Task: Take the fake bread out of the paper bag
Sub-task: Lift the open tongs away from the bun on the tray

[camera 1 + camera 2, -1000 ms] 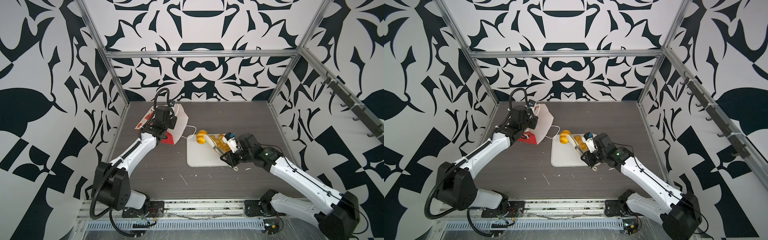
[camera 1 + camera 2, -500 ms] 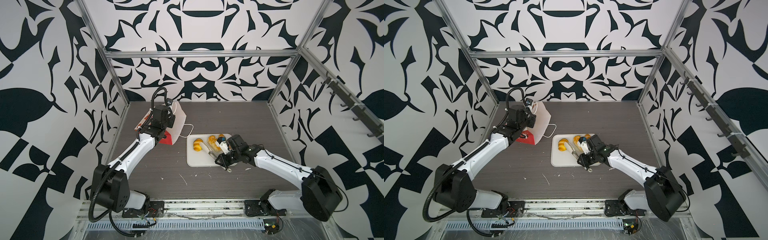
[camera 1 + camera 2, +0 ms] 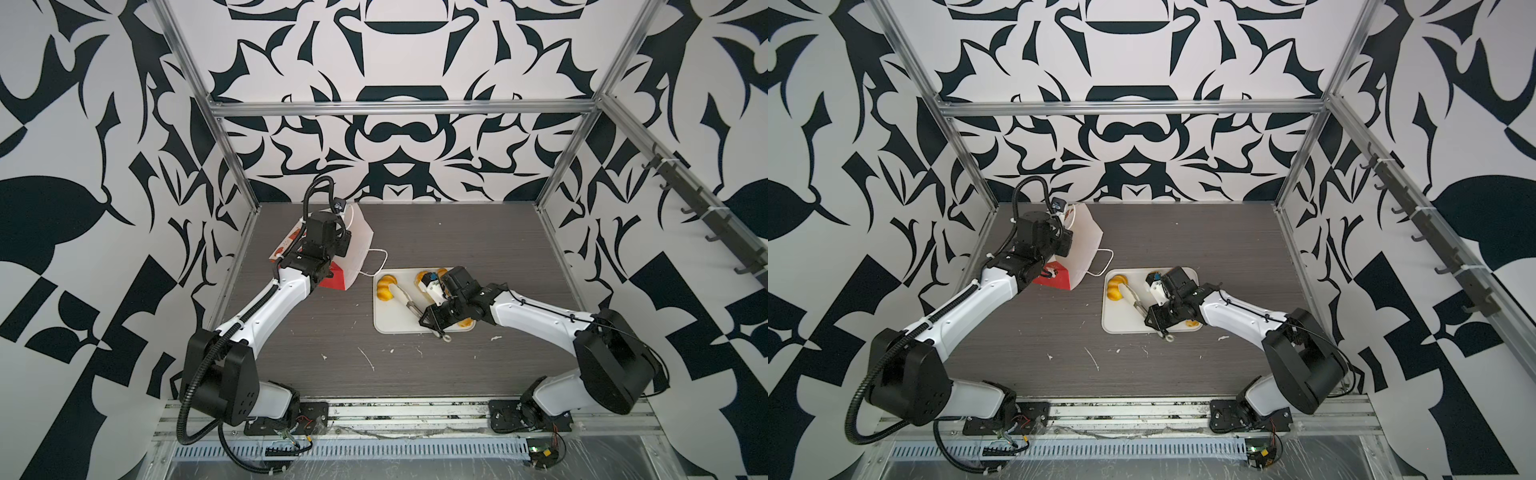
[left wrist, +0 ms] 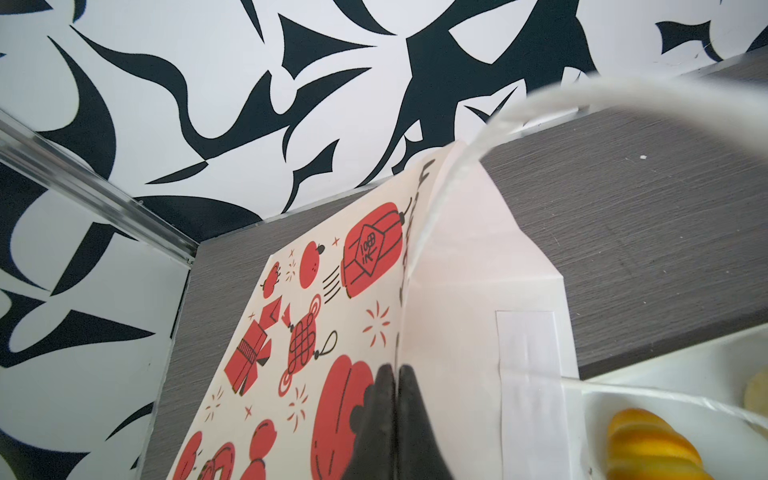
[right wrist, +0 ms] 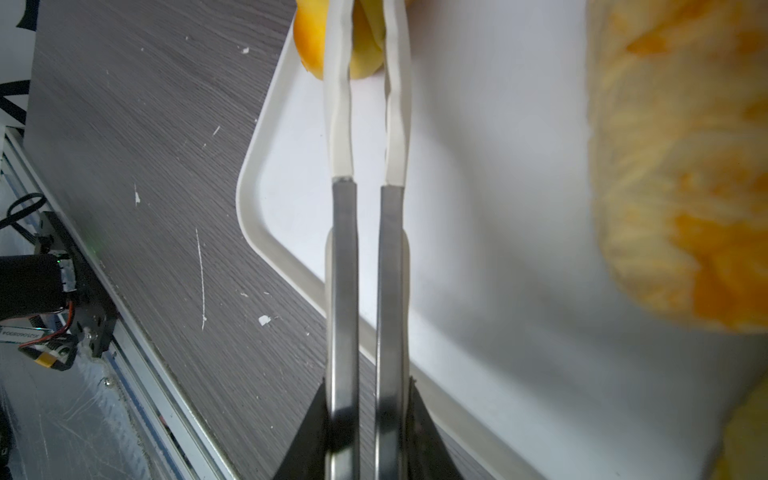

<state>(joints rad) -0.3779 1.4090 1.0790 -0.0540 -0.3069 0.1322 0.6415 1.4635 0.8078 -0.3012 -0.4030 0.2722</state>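
The paper bag (image 3: 362, 245) (image 3: 1087, 243) lies tipped at the back left, its mouth toward the white tray. My left gripper (image 4: 397, 369) is shut on the bag's edge (image 4: 453, 291), between the red-printed side and the white inside. My right gripper (image 5: 368, 390) (image 3: 434, 318) is shut on metal tongs (image 5: 345, 257) (image 3: 1134, 297). The white tong tips straddle a piece of fake bread (image 5: 311, 37) (image 3: 384, 286) (image 3: 1115, 286) that rests at the tray's left end. More fake bread (image 5: 681, 166) (image 3: 424, 276) lies on the tray, partly hidden by the right arm.
The white tray (image 3: 395, 326) (image 3: 1121, 326) (image 5: 498, 208) sits mid-table to the right of the bag. The bag's string handle (image 3: 380, 259) trails toward the tray. White crumbs (image 3: 368, 359) dot the dark table in front. Metal frame posts and patterned walls enclose the table.
The right arm swung the tongs and the bread piece leftward and down onto the tray's left end. The left gripper kept its hold on the bag, which shifted slightly.
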